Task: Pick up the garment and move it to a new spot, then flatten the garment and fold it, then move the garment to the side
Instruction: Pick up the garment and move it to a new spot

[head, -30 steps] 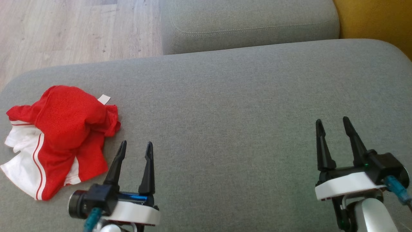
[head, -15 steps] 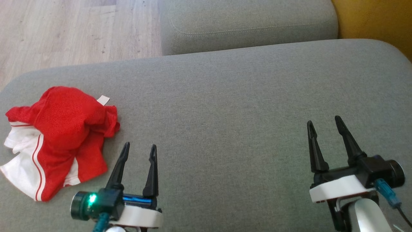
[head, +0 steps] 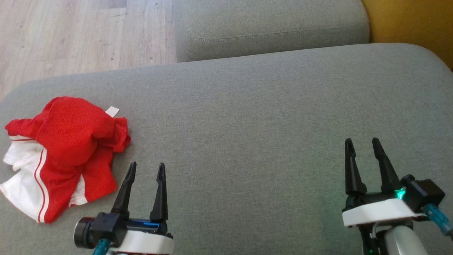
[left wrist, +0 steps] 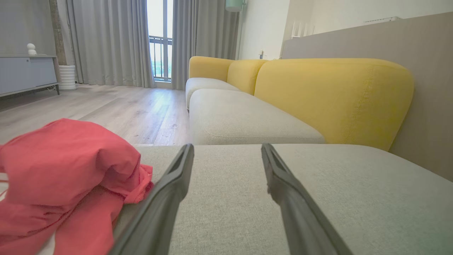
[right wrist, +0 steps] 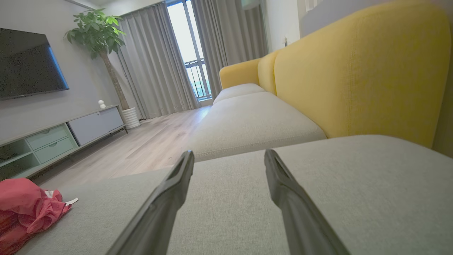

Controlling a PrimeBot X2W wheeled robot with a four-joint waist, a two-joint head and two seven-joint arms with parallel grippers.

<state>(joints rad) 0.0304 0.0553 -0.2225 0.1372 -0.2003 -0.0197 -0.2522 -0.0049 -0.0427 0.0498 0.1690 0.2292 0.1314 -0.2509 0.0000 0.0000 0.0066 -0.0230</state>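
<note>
The left gripper (head: 147, 164) and right gripper (head: 362, 140) have drawn back slightly, jaws spread wide and empty. The garment (head: 67, 148) lies crumpled at the sofa's (head: 247, 117) left end, just beside the left gripper.

Grey sofa seat (head: 265, 124) in foreground, second grey cushion (head: 269, 28) just beyond it. Yellow backrest (left wrist: 332, 95) along its right side. Pale wood floor (head: 70, 35) to its left. Past its far end, grey curtains (left wrist: 109, 42) flanking bright balcony window (left wrist: 160, 39). Across floor from it: wall-mounted TV (right wrist: 28, 67), low cabinet (right wrist: 70, 131), potted plant (right wrist: 97, 32).
</note>
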